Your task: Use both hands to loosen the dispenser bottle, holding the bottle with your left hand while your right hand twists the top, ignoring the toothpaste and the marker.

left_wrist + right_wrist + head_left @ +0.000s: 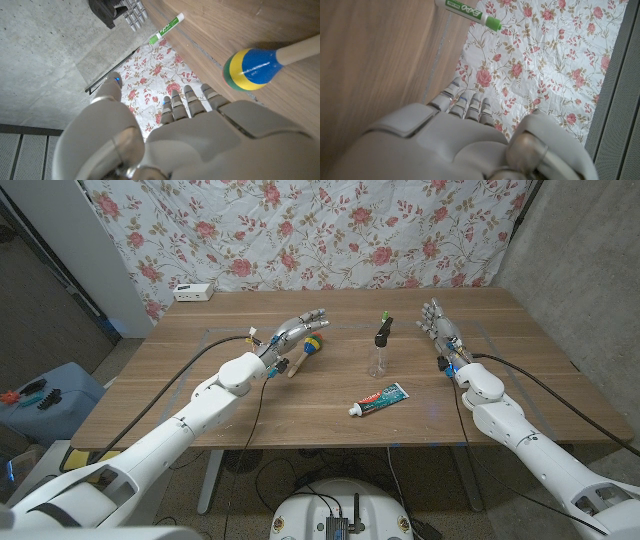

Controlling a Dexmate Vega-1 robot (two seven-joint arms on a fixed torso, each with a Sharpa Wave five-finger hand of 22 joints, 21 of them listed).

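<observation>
Left hand [300, 332]: extended over the counter [200, 395] toward its far edge, left of centre; fingers straight and apart, grasping nothing. It sits just above a maraca [310, 348], whose ball is striped green, yellow and blue on a wooden handle; contact between the two cannot be determined. The left wrist view shows the same hand [190, 125] with fingers outstretched beside the maraca ball [250, 68].

Right hand [440, 330]: raised over the right half of the counter, fingers straight and spread, released, holding nothing. The right wrist view confirms fingers outstretched [465, 102].

Count: one dispenser bottle [379, 350], clear with a black pump top, standing upright near the counter's middle, between the two hands and apart from both. One toothpaste tube [378, 400] lying toward the near edge, in front of the bottle. One marker [386, 316], green-capped, standing upright behind the bottle toward the far edge. One maraca.

Surroundings: a white box [193, 292] at the far left corner; a floral sheet [300, 230] hanging behind the counter. Nothing lies between the right hand and the bottle.
</observation>
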